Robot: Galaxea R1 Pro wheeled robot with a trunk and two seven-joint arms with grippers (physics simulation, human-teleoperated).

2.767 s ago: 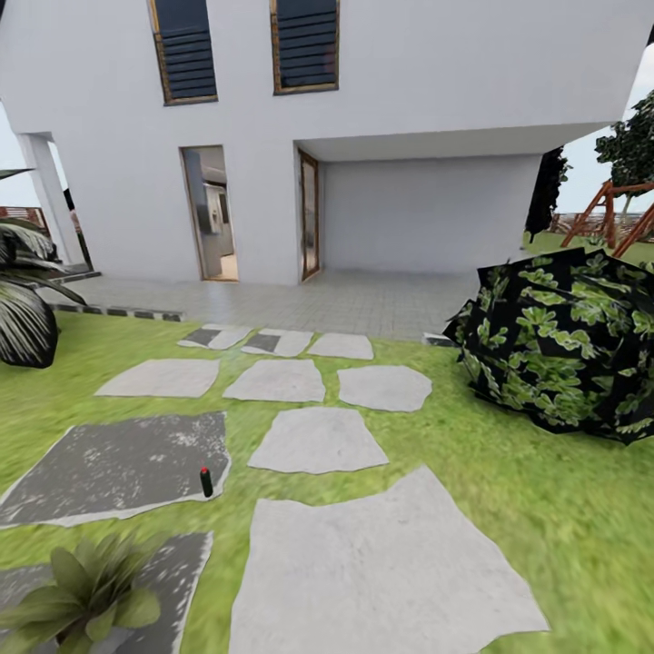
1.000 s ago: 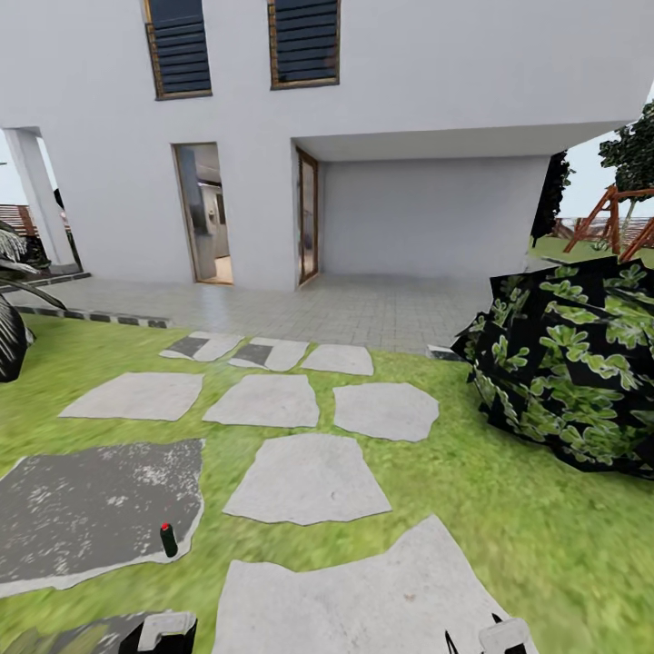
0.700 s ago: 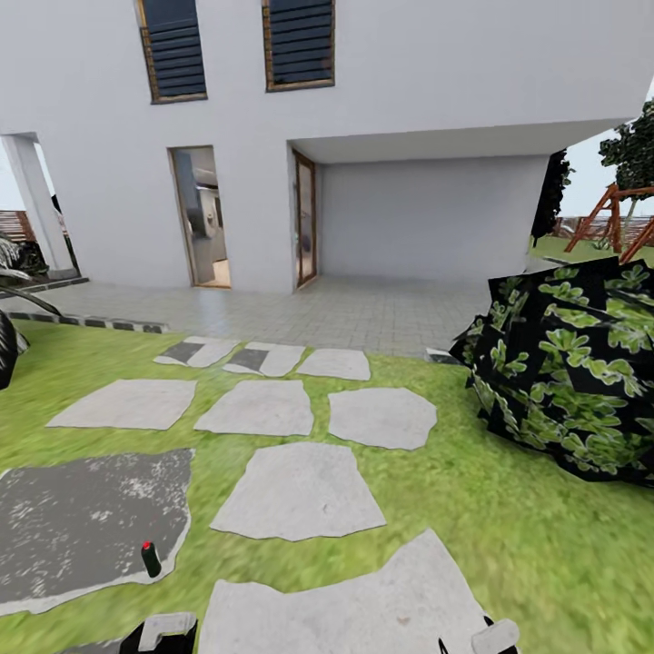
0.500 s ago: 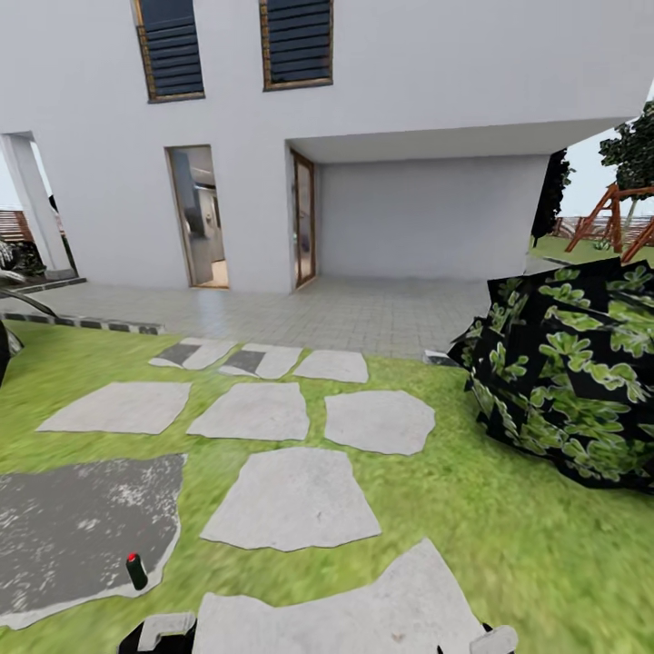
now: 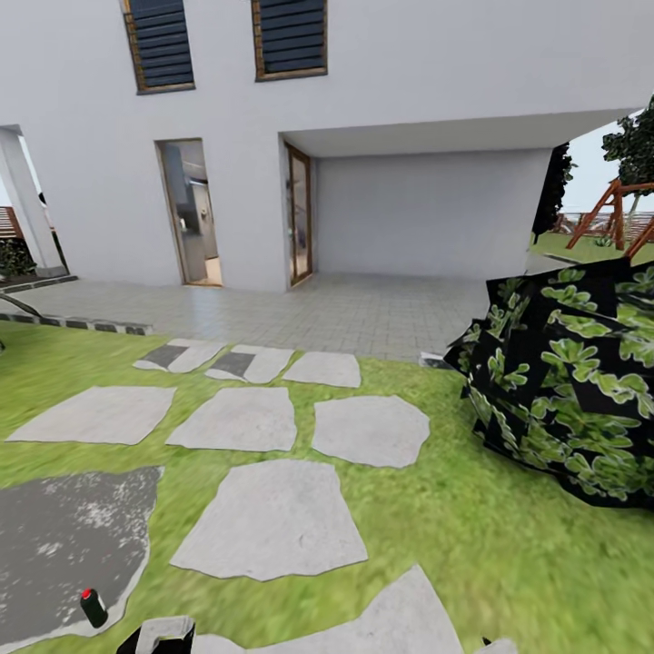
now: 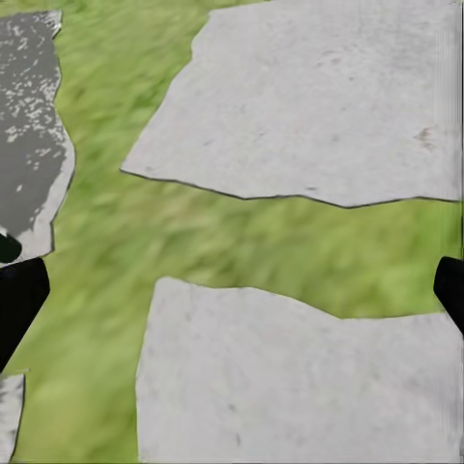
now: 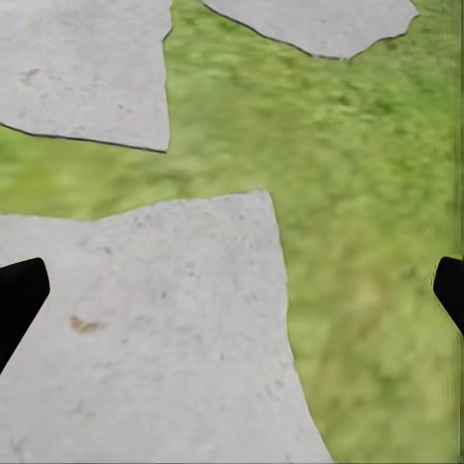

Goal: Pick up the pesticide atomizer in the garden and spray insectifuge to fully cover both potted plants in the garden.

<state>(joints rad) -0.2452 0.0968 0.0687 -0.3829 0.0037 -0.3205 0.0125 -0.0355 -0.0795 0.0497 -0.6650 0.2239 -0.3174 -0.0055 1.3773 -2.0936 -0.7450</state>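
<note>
Garden, front of a white two-storey house point(image 5: 409, 82): the pesticide atomizer point(image 5: 92, 607), a tiny dark bottle w/ red top, stands upright at the near edge of a dark speckled slab point(image 5: 64, 536), low in the head view's left corner. Just beside it, at the frame's bottom edge, part of the left arm point(image 5: 163, 633) pokes in, grey-and-black; a sliver of the right arm point(image 5: 498, 647) shows at the bottom edge too.

Left gripper point(image 6: 232, 290): in the left wrist view its dark fingertips point(image 6: 19, 300) sit at opposite edges, spread wide, nothing between them but lawn point(image 6: 106, 242) and pale stepping slabs point(image 6: 319, 97). The dark slab's edge shows at one side of that view. Right gripper point(image 7: 232, 295): same story, fingers apart and empty, over grass and a light slab point(image 7: 145, 329).

Around: pale irregular stepping slabs point(image 5: 268, 518) run across the grass point(image 5: 509, 545) toward a tiled patio point(image 5: 318, 309) & an open doorway point(image 5: 186, 213). A big dark shrub w/ light-green leaves point(image 5: 568, 381) bulks up on the right, well apart from the bottle. Behind it, a brown wooden frame point(image 5: 618, 213) and a dark tree point(image 5: 636, 145). Two louvred windows point(image 5: 291, 36) sit high on the wall. Nothing stands between the left arm and the bottle.
</note>
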